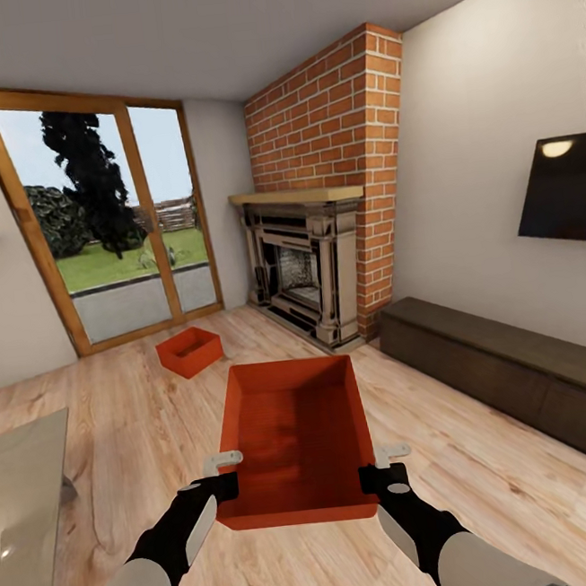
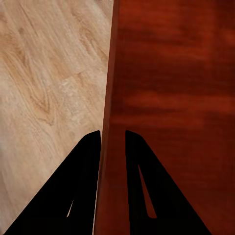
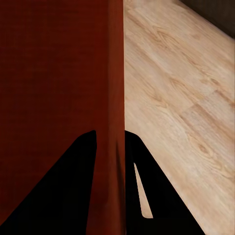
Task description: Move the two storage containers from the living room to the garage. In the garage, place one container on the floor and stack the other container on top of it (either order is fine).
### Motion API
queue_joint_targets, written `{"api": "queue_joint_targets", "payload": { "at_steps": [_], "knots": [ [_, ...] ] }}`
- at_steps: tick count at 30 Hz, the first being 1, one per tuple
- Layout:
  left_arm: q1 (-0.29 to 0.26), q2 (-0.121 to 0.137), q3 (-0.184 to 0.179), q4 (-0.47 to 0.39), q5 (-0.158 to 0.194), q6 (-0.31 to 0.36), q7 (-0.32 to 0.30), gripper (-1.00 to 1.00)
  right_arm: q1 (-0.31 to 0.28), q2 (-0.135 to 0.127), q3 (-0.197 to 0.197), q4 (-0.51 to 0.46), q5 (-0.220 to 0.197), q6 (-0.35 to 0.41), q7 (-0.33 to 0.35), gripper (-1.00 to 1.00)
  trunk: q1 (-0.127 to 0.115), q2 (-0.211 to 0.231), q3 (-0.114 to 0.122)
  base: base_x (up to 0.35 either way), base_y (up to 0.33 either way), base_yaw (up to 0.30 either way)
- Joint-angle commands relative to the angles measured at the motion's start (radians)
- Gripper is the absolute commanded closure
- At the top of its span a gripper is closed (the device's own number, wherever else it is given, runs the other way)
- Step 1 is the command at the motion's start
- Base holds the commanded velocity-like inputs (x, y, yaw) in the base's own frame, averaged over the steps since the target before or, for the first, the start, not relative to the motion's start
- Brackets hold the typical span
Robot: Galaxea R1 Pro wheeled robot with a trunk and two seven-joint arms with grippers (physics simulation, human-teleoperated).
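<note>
right now the left gripper is pinched nearly closed on the left side wall of the near container, one black finger outside the wall and the other inside. the right gripper does the same on the opposite wall, its jaws almost together with only the thin red plastic between them. so the bin hangs between the two grippers, open side up and empty (its near end is level with the fingertips and the rest stretches away ahead of them). under it in both wrist views is the wood plank floor, and it looks lifted clear of that, though i judge this from the head view rather than see a gap.

further out, well ahead of the jaws and a bit to the left, the second container sits on the planks near the glass patio door. ahead and to the right is the brick fireplace, and a long dark cabinet runs along the right-hand wall.

as for progress, this is an early stage: one bin is in hand but not yet out of the living room, the other is untouched, and the carrying, setting down and stacking in the garage are all left.
</note>
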Motion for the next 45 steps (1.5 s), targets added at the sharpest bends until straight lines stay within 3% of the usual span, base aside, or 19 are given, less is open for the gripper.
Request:
{"api": "queue_joint_targets", "payload": {
  "at_steps": [1,45],
  "knots": [
    [-0.001,0.002,0.001,-0.001,-0.012,0.008,0.025,1.0,-0.001,-0.004,-0.004,-0.003,0.005,0.0,-0.059,1.0,0.0,-0.001,0.0,0.0,0.0,0.0],
    [-0.001,0.002,0.001,-0.003,-0.012,0.008,0.025,1.0,-0.001,-0.004,-0.004,-0.003,0.005,0.0,-0.059,1.0,0.0,-0.001,0.07,0.0,0.0,0.0]
  ]
}}
